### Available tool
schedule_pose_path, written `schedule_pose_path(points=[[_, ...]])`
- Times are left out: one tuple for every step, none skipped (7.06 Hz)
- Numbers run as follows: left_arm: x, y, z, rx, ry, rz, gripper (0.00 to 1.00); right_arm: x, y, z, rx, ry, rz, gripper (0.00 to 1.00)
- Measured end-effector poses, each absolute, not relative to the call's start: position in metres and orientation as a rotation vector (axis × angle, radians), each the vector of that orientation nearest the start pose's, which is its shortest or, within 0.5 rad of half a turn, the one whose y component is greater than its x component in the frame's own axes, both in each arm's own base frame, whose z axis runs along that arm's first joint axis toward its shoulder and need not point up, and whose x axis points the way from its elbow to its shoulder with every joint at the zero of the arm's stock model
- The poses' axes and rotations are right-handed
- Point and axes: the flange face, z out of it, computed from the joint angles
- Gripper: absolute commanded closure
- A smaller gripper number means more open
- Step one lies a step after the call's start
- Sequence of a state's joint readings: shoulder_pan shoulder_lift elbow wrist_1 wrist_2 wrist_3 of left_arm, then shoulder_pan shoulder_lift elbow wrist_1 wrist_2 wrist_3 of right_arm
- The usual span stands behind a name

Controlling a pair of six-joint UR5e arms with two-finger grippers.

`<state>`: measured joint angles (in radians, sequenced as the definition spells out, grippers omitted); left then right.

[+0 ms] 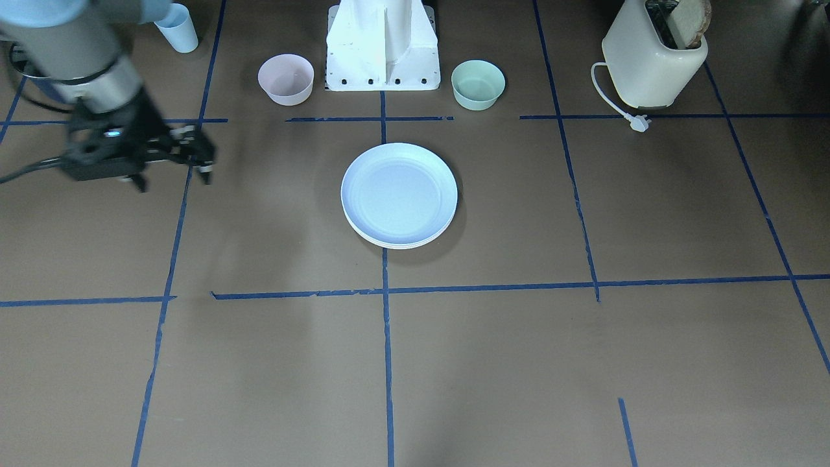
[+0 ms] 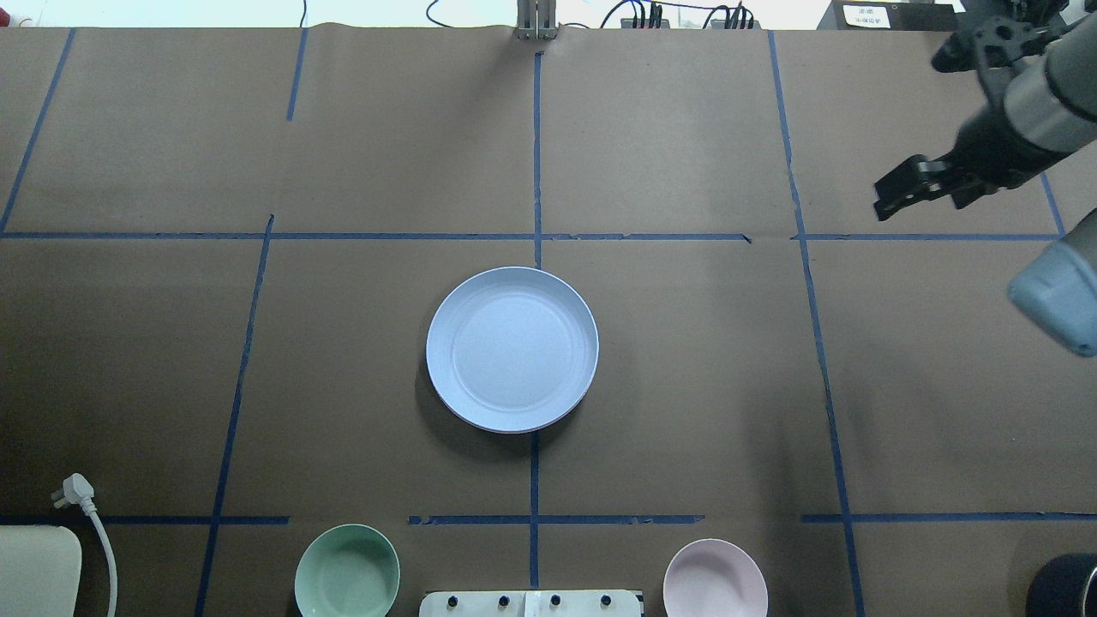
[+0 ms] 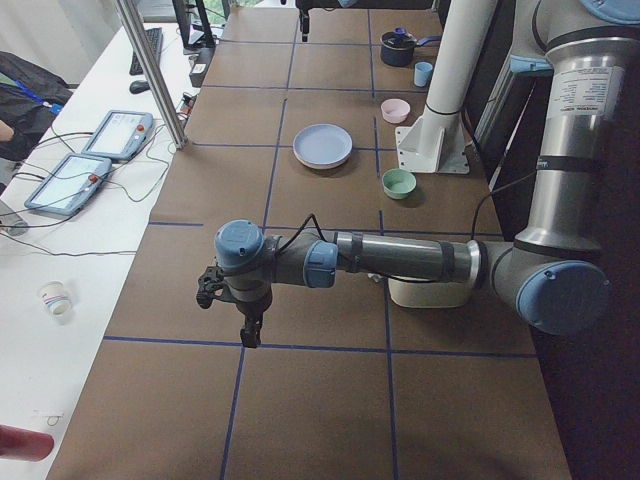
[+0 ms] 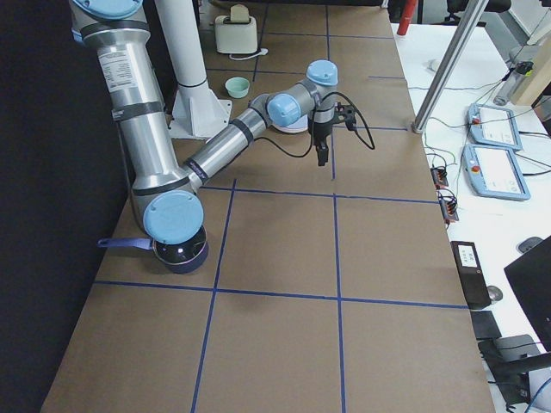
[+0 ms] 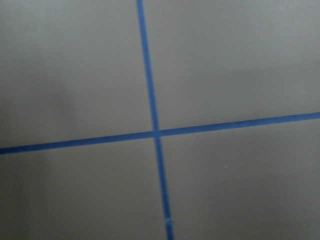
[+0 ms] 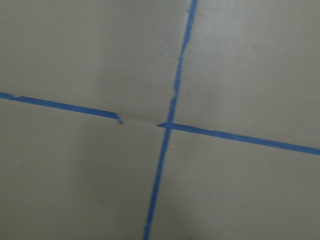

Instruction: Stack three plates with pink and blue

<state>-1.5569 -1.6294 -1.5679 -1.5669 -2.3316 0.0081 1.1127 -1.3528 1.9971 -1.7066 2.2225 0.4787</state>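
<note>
A light blue plate (image 1: pixel 399 194) lies on top of a stack at the table's middle, and it also shows in the overhead view (image 2: pixel 512 347). Pale rims of lower plates peek out under its edge. My right gripper (image 1: pixel 202 155) hovers well off to the robot's right of the stack, open and empty; it also shows in the overhead view (image 2: pixel 881 199). My left gripper (image 3: pixel 245 335) shows only in the exterior left view, far out on the robot's left, and I cannot tell whether it is open or shut. Both wrist views show only bare table with blue tape.
A pink bowl (image 1: pixel 286 79) and a green bowl (image 1: pixel 478 84) stand either side of the robot's base. A cream toaster (image 1: pixel 652 58) with its loose plug sits at the robot's left. A light blue cup (image 1: pixel 178 27) and a dark pot (image 2: pixel 1063 587) are at its right.
</note>
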Motion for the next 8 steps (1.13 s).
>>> schedule_pose_path(points=[[-0.060,-0.518,0.640,0.026,0.777,0.025,0.00,-0.130,-0.518,0.393,0.153,-0.785,-0.176,0.00],[-0.060,-0.513,0.649,0.009,0.798,0.015,0.00,-0.104,-0.526,0.417,0.147,-0.784,-0.190,0.00],[-0.060,-0.506,0.655,-0.003,0.816,0.009,0.00,-0.082,-0.534,0.443,0.135,-0.784,-0.196,0.00],[-0.059,-0.501,0.659,-0.008,0.825,0.006,0.00,-0.056,-0.543,0.476,0.119,-0.795,-0.210,0.00],[-0.059,-0.499,0.661,-0.010,0.829,0.005,0.00,-0.024,-0.547,0.515,0.102,-0.815,-0.218,0.00],[-0.061,-0.497,0.660,-0.006,0.830,0.003,0.00,0.020,-0.540,0.560,0.092,-0.836,-0.207,0.00],[-0.063,-0.497,0.658,0.001,0.831,0.000,0.00,0.056,-0.526,0.595,0.088,-0.848,-0.185,0.00],[-0.065,-0.497,0.657,0.004,0.831,-0.001,0.00,0.074,-0.514,0.614,0.081,-0.851,-0.167,0.00]])
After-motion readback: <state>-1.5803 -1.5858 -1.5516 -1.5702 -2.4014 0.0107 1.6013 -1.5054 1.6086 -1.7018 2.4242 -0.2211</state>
